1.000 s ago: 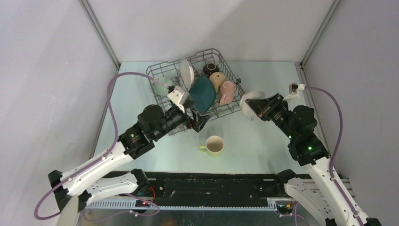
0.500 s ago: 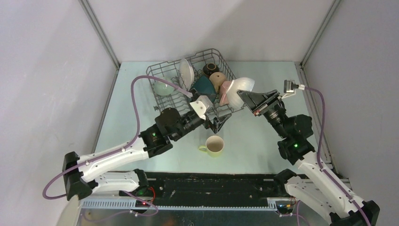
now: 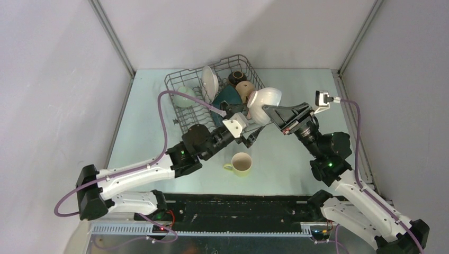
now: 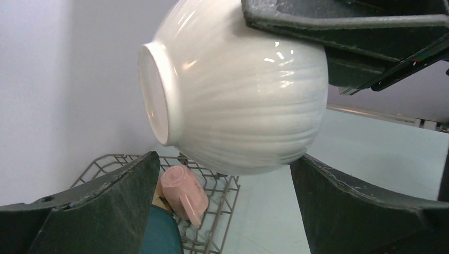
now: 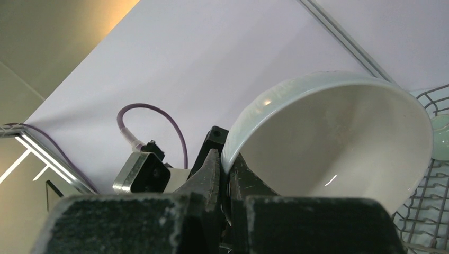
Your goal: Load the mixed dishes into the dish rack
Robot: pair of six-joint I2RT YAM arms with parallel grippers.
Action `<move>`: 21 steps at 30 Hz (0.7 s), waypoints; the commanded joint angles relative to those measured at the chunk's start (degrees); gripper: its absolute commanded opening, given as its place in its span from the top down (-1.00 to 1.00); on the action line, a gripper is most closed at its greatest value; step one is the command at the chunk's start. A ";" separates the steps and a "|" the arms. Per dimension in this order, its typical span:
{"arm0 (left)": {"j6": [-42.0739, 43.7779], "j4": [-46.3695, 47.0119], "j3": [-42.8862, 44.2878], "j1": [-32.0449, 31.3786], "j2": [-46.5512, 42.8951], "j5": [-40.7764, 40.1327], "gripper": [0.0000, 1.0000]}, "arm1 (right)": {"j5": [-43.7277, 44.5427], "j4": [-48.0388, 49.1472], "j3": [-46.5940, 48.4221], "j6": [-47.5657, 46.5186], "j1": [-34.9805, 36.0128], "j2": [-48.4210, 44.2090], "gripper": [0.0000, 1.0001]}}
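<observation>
My right gripper (image 3: pixel 271 112) (image 5: pixel 229 170) is shut on the rim of the white bowl (image 3: pixel 263 100) (image 5: pixel 339 135). It holds the bowl on its side above the near right corner of the dish rack (image 3: pixel 182 82). Just below the bowl, my left gripper (image 3: pixel 251 136) (image 4: pixel 222 209) is open, its fingers either side of the bowl's underside (image 4: pixel 238 90) without touching it. In the rack stand a white plate (image 3: pixel 209 82), a teal plate (image 3: pixel 227 98), a pale green bowl (image 3: pixel 183 97), a brown bowl (image 3: pixel 236 77), a tan mug (image 3: pixel 244 88) and a pink mug (image 4: pixel 184 189). A yellow mug (image 3: pixel 241 163) stands upright on the table.
The pale green table (image 3: pixel 296 159) is walled in by grey panels on three sides. My left arm's purple cable (image 3: pixel 174 98) loops over the near part of the rack. The yellow mug sits on the near side of my left wrist.
The right arm has carried the white bowl leftward to the rack's near right corner. The left arm has moved slightly right, along the rack's front, and now sits open under the bowl.
</observation>
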 commanded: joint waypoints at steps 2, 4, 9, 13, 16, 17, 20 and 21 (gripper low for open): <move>5.60 6.22 -0.86 -1.97 -1.28 -6.68 -0.99 | 1.63 5.72 1.29 -2.00 0.98 -0.39 1.00; 7.32 6.50 -1.41 -2.81 -1.96 -8.16 -0.99 | 2.32 4.61 1.29 -3.13 1.13 -1.00 1.00; 10.03 8.24 -2.94 -3.67 -2.70 -8.25 -0.99 | 3.08 2.87 1.28 -4.14 1.16 -1.62 1.00; 11.54 8.90 -3.17 -3.91 -2.40 -6.73 -0.99 | 2.58 2.47 1.28 -3.47 1.22 -0.60 1.00; 11.78 8.94 -2.98 -3.95 -2.30 -5.17 -0.99 | 2.24 2.67 1.29 -3.33 1.28 -0.23 1.00; 11.84 8.72 -2.90 -3.95 -2.23 -4.96 -0.99 | 2.15 2.70 1.29 -3.33 1.30 -0.15 1.00; 12.56 8.26 -2.67 -3.95 -2.16 -3.89 -0.96 | 1.95 2.73 1.24 -3.40 1.33 -0.04 1.00; 12.63 8.16 -2.61 -3.95 -2.15 -3.65 -0.94 | 1.78 2.73 1.27 -3.41 1.29 -0.05 1.00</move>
